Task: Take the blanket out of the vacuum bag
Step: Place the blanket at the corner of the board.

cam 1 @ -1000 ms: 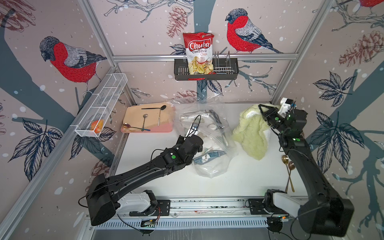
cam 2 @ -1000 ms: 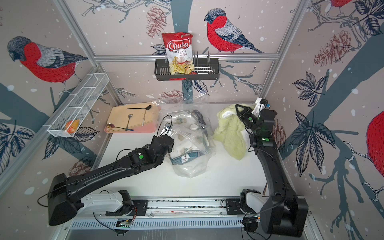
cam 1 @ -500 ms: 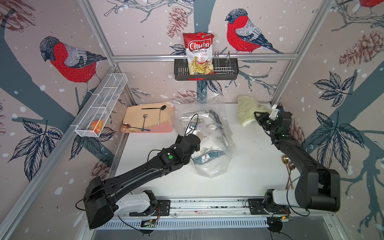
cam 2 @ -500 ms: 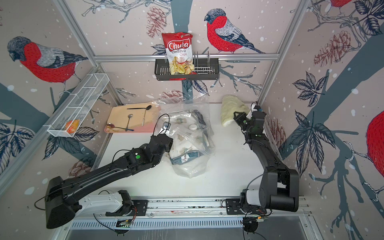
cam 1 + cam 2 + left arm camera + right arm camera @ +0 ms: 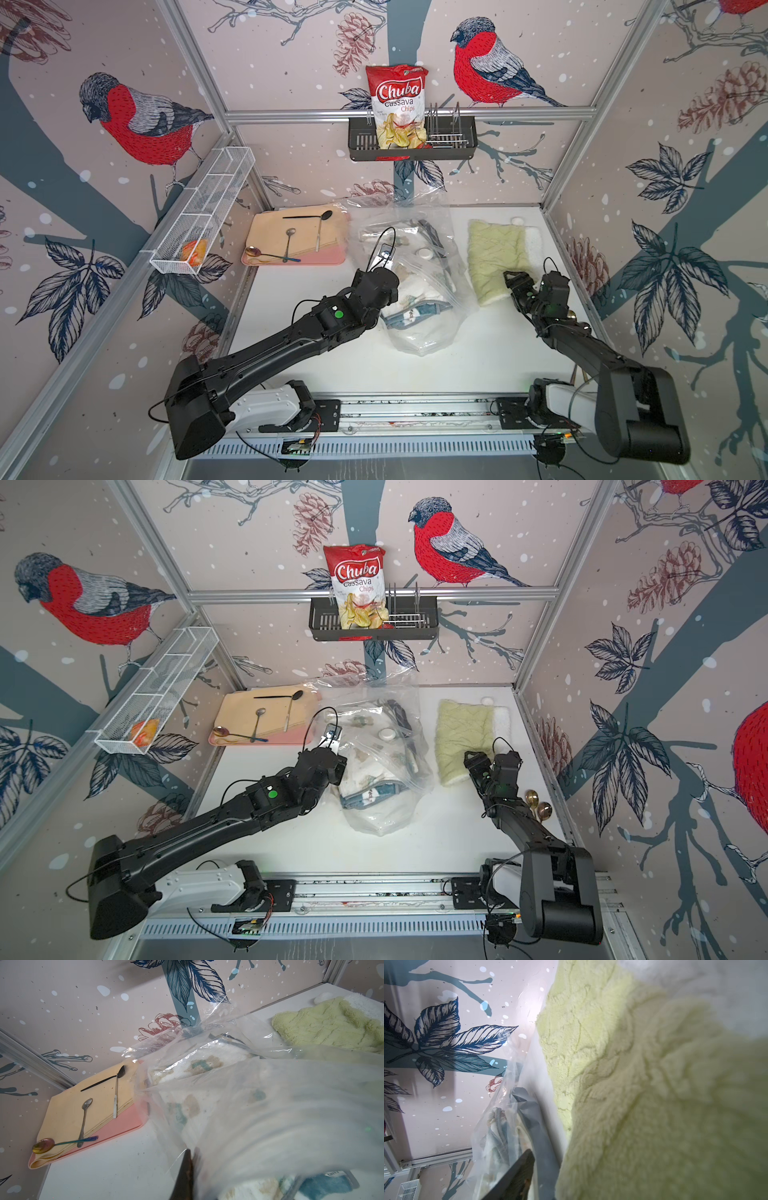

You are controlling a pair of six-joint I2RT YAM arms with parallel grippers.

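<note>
1. The vacuum bag (image 5: 419, 332) lies mid-surface (image 5: 332, 365), its long axis running from the front rail toward the back wall. Its near end is rounded, its far end stands loose against that wall, and its white valve cap (image 5: 424, 252) faces up.
2. A bunched patterned cloth (image 5: 370, 771), white with teal and tan patches, sits inside it.
3. The pale green blanket (image 5: 494, 257) lies flat outside the bag, just beside its right edge, with its long axis parallel to the bag's.
4. The left fingers (image 5: 184, 1172) are together, pinching the bag's film at its left edge. Only the left wrist view shows this; in both top views the wrist covers the tips.
5. The right fingers (image 5: 512, 279) sit at the blanket's near edge. The right wrist view shows just one of them beside blurred green pile, but they are apart, not clamped.
6. A pink tray (image 5: 299, 261) carrying spoons (image 5: 289, 245) lies just left of the bag. A chips bag (image 5: 397, 106) stands in a black rack (image 5: 453, 143) on the back wall.
</note>
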